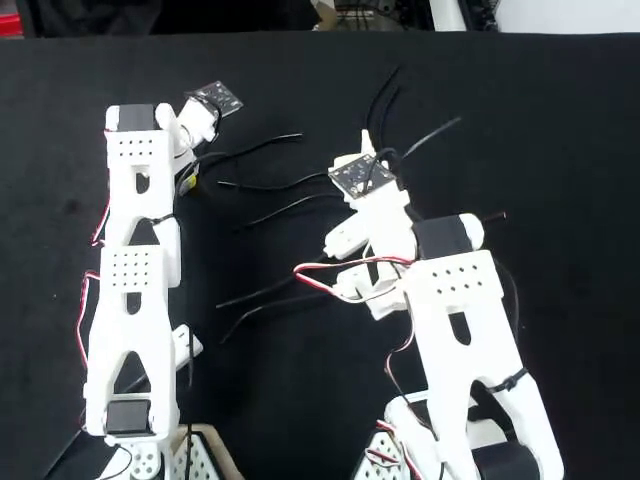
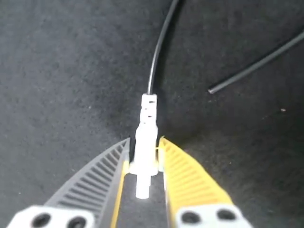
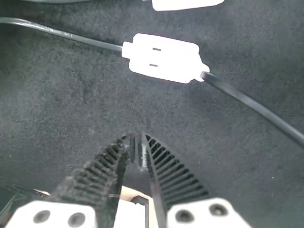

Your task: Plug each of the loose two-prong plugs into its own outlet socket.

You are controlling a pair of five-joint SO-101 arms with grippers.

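The bench wears matt, fuzzy black cloth; the plug is smooth white plastic (faintly glossy), the left pincer ribbed matt plastic.

Black felt-like cloth covers whole table, matte, faintly fuzzy up close. Beyond far edge: white surface strip at one corner, small red object at other.

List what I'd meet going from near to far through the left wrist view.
Nearest, the left gripper, shut on the plug → white plastic plug → thin black cable running off its far end.
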